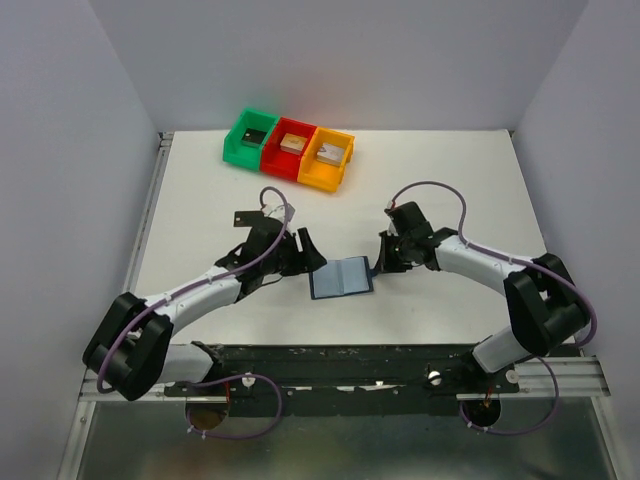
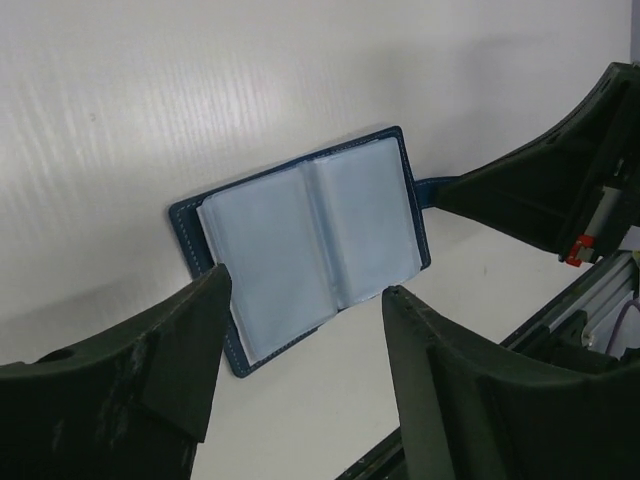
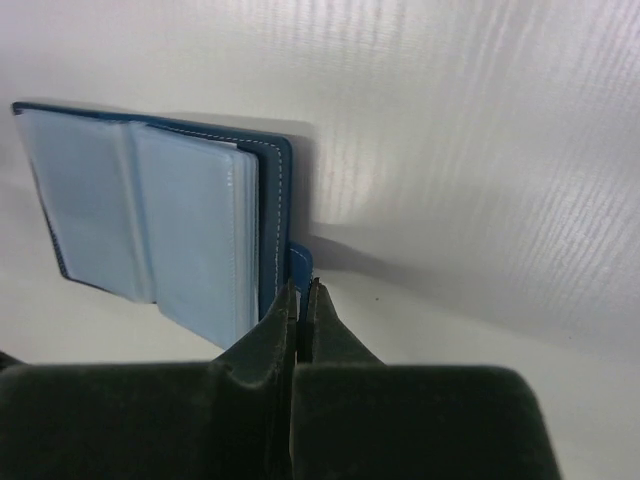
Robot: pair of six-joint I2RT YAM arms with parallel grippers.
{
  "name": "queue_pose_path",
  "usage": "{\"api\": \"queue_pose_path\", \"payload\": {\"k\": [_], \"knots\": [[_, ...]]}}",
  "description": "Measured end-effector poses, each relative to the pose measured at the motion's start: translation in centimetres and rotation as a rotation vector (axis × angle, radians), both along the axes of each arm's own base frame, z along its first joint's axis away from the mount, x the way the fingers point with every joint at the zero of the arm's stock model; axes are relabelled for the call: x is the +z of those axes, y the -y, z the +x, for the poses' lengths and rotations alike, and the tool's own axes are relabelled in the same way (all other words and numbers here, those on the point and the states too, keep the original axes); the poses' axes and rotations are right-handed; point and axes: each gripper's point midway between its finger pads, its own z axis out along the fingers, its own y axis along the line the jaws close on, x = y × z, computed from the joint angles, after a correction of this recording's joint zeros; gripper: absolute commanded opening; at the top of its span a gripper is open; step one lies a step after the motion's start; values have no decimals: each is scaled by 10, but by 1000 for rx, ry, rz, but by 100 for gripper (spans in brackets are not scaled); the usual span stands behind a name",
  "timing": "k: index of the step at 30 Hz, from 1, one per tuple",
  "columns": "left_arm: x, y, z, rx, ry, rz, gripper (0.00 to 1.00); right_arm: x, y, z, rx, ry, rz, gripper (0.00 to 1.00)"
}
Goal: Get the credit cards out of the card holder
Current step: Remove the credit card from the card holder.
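The navy card holder (image 1: pixel 341 277) lies open and flat on the white table between the two arms, its pale blue sleeve pages facing up. It also shows in the left wrist view (image 2: pixel 310 240) and in the right wrist view (image 3: pixel 150 225). No credit cards are visible in the holder; the sleeves look pale and blank. My right gripper (image 3: pixel 303 288) is shut on the holder's small blue closure tab (image 3: pixel 300 262) at its right edge. My left gripper (image 2: pixel 305 300) is open, its fingers just off the holder's left edge, touching nothing.
A green bin (image 1: pixel 250 137), a red bin (image 1: pixel 290 148) and an orange bin (image 1: pixel 327 158) stand in a row at the back of the table, each with a small block inside. The black rail (image 1: pixel 350 365) runs along the near edge.
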Motion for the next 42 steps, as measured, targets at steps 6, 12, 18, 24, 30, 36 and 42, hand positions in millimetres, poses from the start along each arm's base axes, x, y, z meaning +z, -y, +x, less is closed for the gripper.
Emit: {"api": "queue_pose_path", "payload": {"k": [6,12,18,24,30,36,42], "knots": [[-1,30,9,-92,-5,47,44,22,-10,-8,75,54,89,0],[-14,54,6,-176,-32,89,44,35,-14,-19,128,82,146,0],[-28,70,-1,-243,-68,123,64,46,-19,-23,162,106,193,0],[-27,78,-3,-281,-63,128,69,48,-23,-24,179,109,214,0],[-27,82,-5,-300,-66,126,72,51,-26,-26,194,107,233,0],[-33,85,-7,-319,-79,133,70,54,-29,-25,202,108,249,0],[-35,86,-7,-326,-87,138,68,59,-31,-24,207,115,258,0]]}}
